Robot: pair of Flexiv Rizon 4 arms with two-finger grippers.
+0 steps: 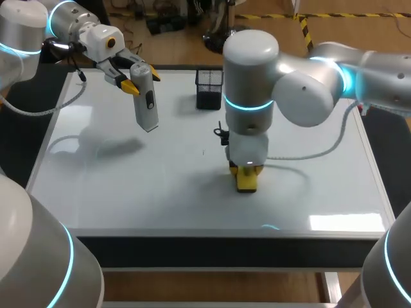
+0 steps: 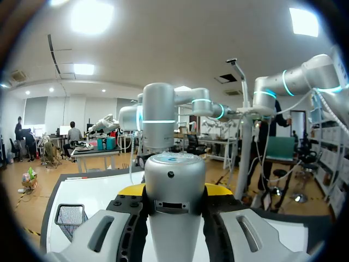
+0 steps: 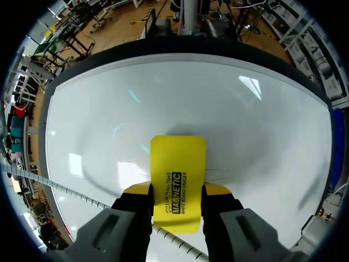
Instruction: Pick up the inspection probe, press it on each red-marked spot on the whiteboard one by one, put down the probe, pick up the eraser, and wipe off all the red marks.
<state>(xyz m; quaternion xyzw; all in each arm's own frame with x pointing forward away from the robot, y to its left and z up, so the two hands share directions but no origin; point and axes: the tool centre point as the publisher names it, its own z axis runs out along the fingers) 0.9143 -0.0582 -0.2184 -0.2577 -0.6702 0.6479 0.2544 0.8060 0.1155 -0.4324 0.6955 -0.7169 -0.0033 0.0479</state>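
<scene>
A grey cylindrical inspection probe (image 1: 146, 96) hangs tilted above the whiteboard's far left part, and my left gripper (image 1: 137, 79) is shut on its upper end. The left wrist view has the probe (image 2: 174, 191) upright between the yellow-tipped fingers (image 2: 133, 190). My right gripper (image 1: 247, 168) points straight down near the board's middle, shut on a yellow eraser (image 1: 247, 179) that rests flat on the whiteboard (image 1: 128, 186). From the right wrist, the eraser (image 3: 178, 180) is clamped between both fingers (image 3: 136, 191). No red marks show on the board.
A black mesh holder (image 1: 209, 88) stands at the board's far edge, between the two grippers; it also appears beside the left gripper as a mesh holder (image 2: 71, 218). A grey cable (image 1: 308, 154) trails from my right arm over the board.
</scene>
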